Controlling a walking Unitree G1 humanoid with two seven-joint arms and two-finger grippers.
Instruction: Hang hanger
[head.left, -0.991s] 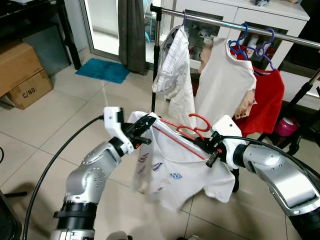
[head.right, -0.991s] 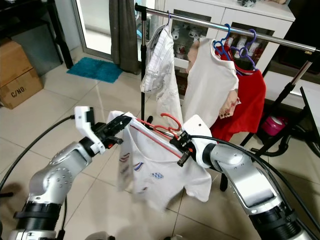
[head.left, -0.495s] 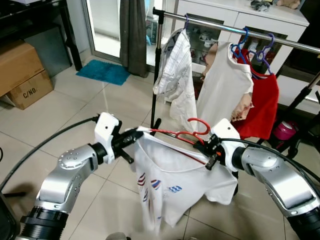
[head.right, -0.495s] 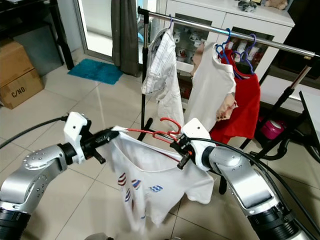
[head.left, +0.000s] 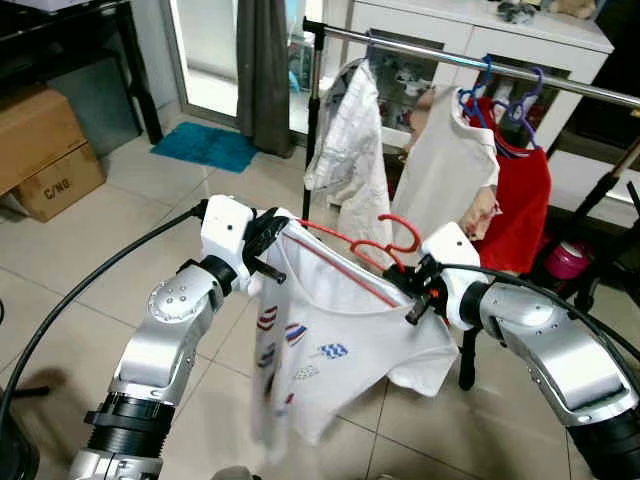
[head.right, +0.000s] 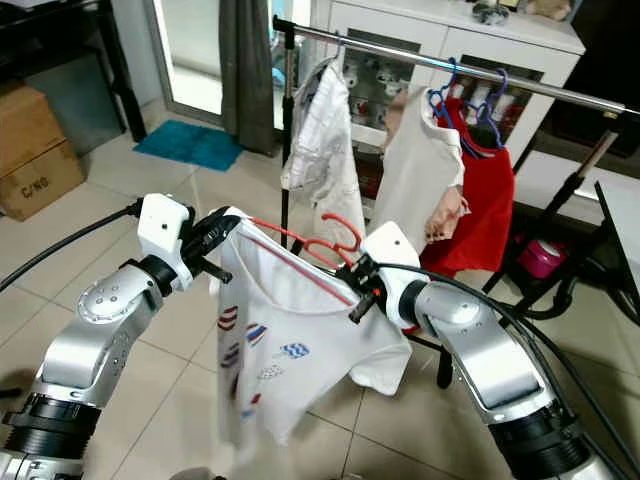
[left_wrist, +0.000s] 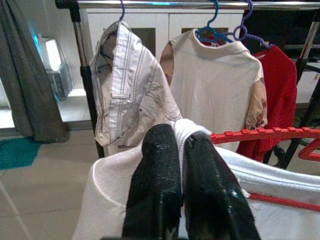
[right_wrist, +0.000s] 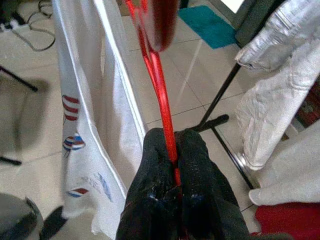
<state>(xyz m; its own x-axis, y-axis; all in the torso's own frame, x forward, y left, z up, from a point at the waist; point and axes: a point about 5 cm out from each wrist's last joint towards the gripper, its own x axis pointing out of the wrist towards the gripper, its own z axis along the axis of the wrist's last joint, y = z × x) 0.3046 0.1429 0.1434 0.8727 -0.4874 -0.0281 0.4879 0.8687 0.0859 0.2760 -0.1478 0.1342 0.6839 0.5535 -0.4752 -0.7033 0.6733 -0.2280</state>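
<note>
A red plastic hanger (head.left: 352, 255) carries a white t-shirt (head.left: 330, 345) with small red and blue prints, held in the air between my two arms. My left gripper (head.left: 266, 235) is shut on the shirt's shoulder at the hanger's left end; its fingers (left_wrist: 165, 185) pinch white cloth over the red bar. My right gripper (head.left: 412, 290) is shut on the hanger's right arm, the red bar (right_wrist: 165, 130) running between its fingers (right_wrist: 192, 175). The hanger's hook (head.left: 400, 235) points up, below the metal clothes rail (head.left: 470, 60).
On the rail hang a white striped shirt (head.left: 350, 150), a cream t-shirt (head.left: 445, 170) and a red garment (head.left: 525, 200) on blue and purple hangers. The rail's black upright (head.left: 308, 120) stands behind my left gripper. Cardboard boxes (head.left: 40, 145) and a teal mat (head.left: 205, 145) lie left.
My left gripper has risen and swung toward the rail, lifting the hanger's left end above the right. The shirt now drapes down under it. My right gripper has barely moved.
</note>
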